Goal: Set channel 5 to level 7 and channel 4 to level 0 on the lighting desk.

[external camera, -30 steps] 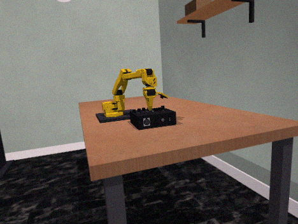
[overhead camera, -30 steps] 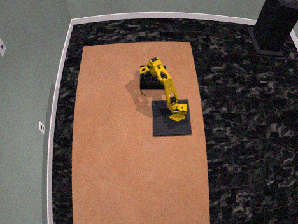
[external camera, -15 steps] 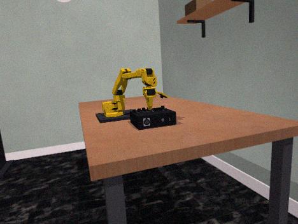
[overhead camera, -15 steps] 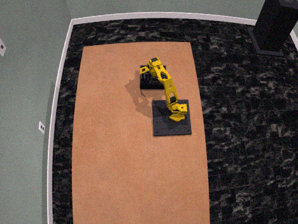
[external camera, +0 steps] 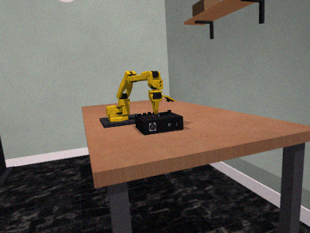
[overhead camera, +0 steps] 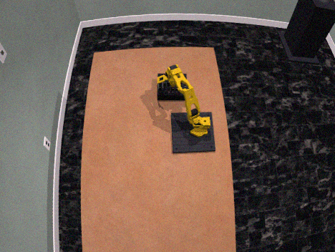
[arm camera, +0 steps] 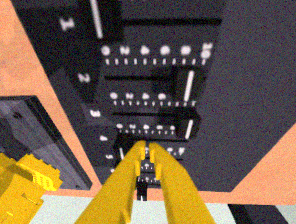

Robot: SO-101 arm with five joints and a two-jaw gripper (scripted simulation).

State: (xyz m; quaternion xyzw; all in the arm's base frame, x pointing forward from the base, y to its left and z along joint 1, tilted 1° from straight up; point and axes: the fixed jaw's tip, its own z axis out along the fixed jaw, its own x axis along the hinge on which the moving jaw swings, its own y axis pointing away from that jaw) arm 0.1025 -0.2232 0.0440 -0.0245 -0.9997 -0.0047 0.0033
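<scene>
While pincer (arm camera: 146, 150) shut, empty, tips over lighting desk (arm camera: 210, 100).

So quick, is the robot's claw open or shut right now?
Gripper: shut, fingers pressed together, holding nothing, tip down at the lighting desk.

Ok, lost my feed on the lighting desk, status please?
Gripper shut, holding nothing, tips down over the desk near a lower fader row. Some fader knobs show at the right end. Nothing in the way.
</scene>
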